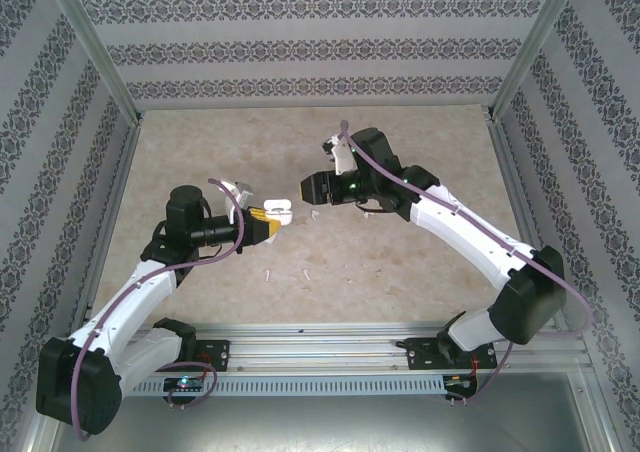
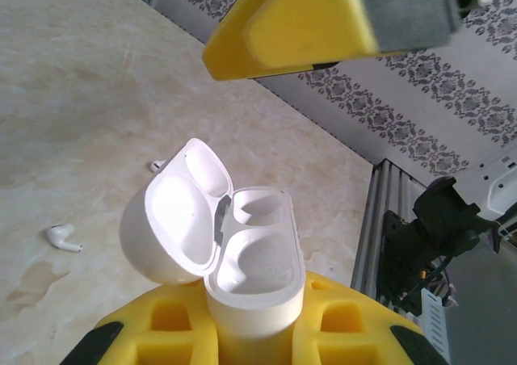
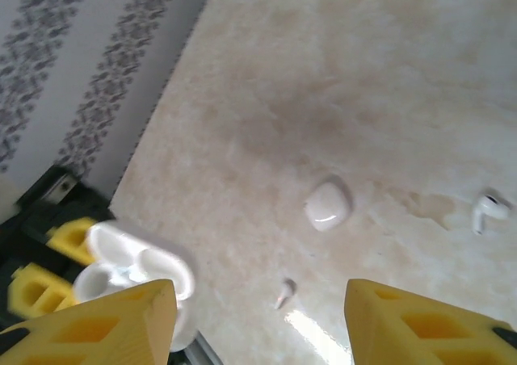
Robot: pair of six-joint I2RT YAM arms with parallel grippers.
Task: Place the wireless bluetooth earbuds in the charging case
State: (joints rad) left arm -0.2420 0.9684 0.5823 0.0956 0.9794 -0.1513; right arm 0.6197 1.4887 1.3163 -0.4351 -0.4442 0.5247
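My left gripper is shut on the charging case, a white case with its lid flipped open. In the left wrist view the case stands between the yellow fingers, and both its wells are empty. My right gripper hovers just right of the case, open, with nothing between its yellow fingers. One of its fingers hangs above the case. Two wireless bluetooth earbuds lie on the table in front of the case. The right wrist view has earbuds on the table.
A second small white case, closed, lies on the beige table. Patterned walls enclose the table on three sides. The arm bases sit on a rail along the near edge.
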